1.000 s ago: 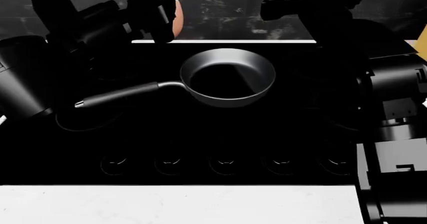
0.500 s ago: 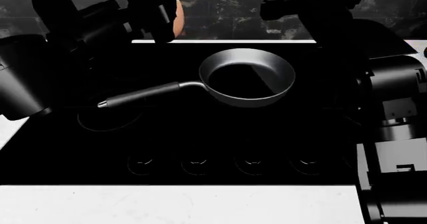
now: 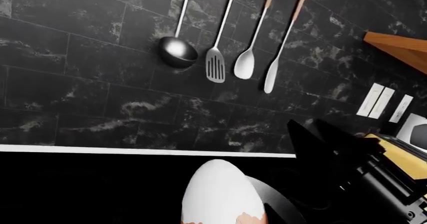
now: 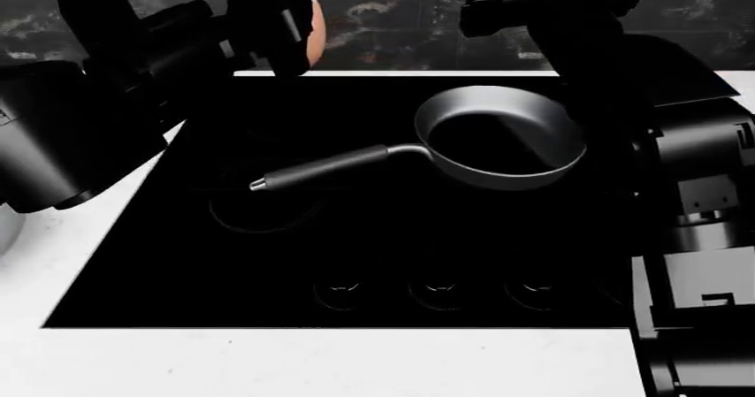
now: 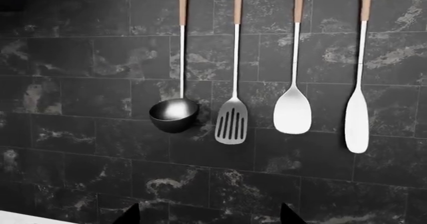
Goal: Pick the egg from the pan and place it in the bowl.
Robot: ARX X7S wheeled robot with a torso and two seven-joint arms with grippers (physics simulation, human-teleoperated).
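The egg [image 4: 313, 24] is held in my left gripper [image 4: 293, 26], raised high above the back left of the black cooktop, near the wall. In the left wrist view the egg [image 3: 223, 194] fills the lower middle, pale on top and orange-brown below. The dark grey pan [image 4: 554, 123] stands empty on the cooktop at the right, its long handle [image 4: 324, 169] pointing left. Part of its rim [image 3: 277, 209] shows past the egg. My right gripper [image 5: 209, 216] is open and empty, held high facing the wall above the pan's far side [image 4: 486, 12]. The bowl just shows at the left edge of the head view.
A ladle [image 5: 173, 115], slotted turner [image 5: 231, 126] and two spoons hang on the dark tiled wall. White counter [image 4: 318, 362] runs along the front and left of the cooktop [image 4: 354, 255]. A wooden shelf corner [image 3: 400, 47] and wall sockets lie to the right.
The whole head view has shifted left: the pan and cooktop now sit further right in it and white counter shows at the left. Both arms keep their pose, with the egg still held.
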